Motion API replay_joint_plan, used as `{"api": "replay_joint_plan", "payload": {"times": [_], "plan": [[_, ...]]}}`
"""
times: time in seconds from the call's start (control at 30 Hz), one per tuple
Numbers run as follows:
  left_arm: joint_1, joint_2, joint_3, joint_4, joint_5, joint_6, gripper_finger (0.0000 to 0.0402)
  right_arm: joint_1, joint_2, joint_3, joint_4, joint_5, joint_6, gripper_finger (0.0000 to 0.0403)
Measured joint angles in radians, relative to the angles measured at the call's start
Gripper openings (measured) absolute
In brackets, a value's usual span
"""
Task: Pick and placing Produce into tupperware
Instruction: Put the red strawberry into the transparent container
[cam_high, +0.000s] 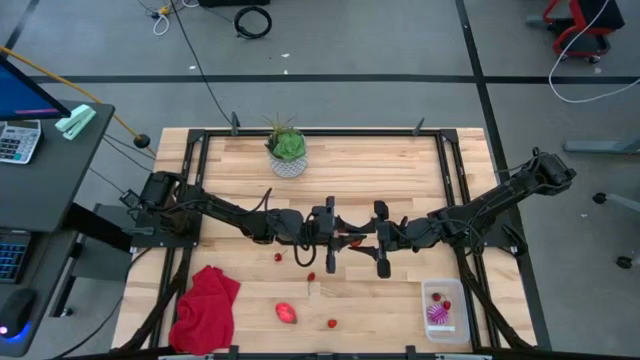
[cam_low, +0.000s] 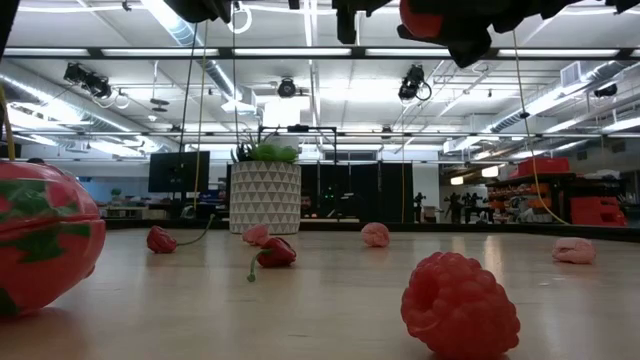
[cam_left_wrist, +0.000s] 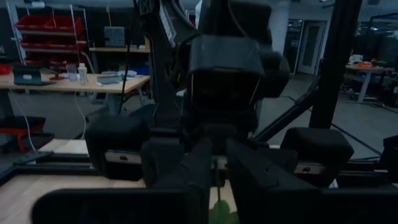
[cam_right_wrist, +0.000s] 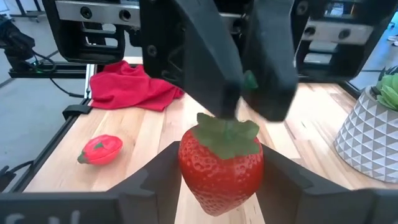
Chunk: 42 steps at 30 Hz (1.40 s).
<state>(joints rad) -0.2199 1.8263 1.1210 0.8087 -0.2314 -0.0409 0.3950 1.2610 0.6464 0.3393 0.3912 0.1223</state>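
- Right pincer (cam_right_wrist: 221, 177) grasps a strawberry (cam_right_wrist: 221, 169) above mid-bench.
- Left pincer (cam_right_wrist: 239, 81) opens at its leafy top.
- Tupperware (cam_high: 446, 310) sits at the bench's (cam_high: 380, 160) five o'clock, holding the purple ball (cam_high: 438, 314).

Red strawberry (cam_right_wrist: 221, 174) with green leaves, red cloth (cam_right_wrist: 127, 87), white triangle-patterned pot (cam_low: 264, 197), pale wooden table (cam_high: 360, 170)

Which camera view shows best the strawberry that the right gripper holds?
The right wrist view: the strawberry fills it, between the right gripper and the left gripper opening at its green top. The high view shows only a red speck, the low view a red edge, the left wrist view only green leaf.
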Motion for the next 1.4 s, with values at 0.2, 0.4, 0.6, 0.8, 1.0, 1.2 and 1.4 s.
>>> {"api": "replay_joint_plan", "payload": {"times": [0.2,0.4,0.6,0.8,1.0,1.2,1.4], "plan": [[0.0,0.0,0.0,0.02,0.0,0.002,0.0115,0.001,0.0,0.0,-0.038,0.0,0.035,0.0171],[0.0,0.0,0.0,0.041,0.0,0.002,0.0147,0.019,-0.068,0.0,-0.27,0.001,0.197,0.0172],[0.0,0.0,0.0,0.042,0.0,0.003,0.0147,0.116,-0.285,0.0,-0.511,-0.051,0.482,0.0171],[0.0,0.0,0.0,0.053,0.0,0.009,0.0136,0.349,-0.403,0.0,-0.703,-0.105,0.891,0.0173],[0.0,0.0,0.0,0.053,0.0,0.001,0.0141,0.588,-0.292,0.0,-0.735,-0.02,1.232,0.0173],[-0.005,0.0,0.0,0.052,0.0,0.001,0.0135,0.732,-0.153,0.0,-0.739,-0.038,1.491,0.0173],[-0.005,0.0,0.0,0.052,0.0,0.0,0.0131,0.77,-0.069,0.0,-0.879,-0.195,1.696,0.0174]]}}
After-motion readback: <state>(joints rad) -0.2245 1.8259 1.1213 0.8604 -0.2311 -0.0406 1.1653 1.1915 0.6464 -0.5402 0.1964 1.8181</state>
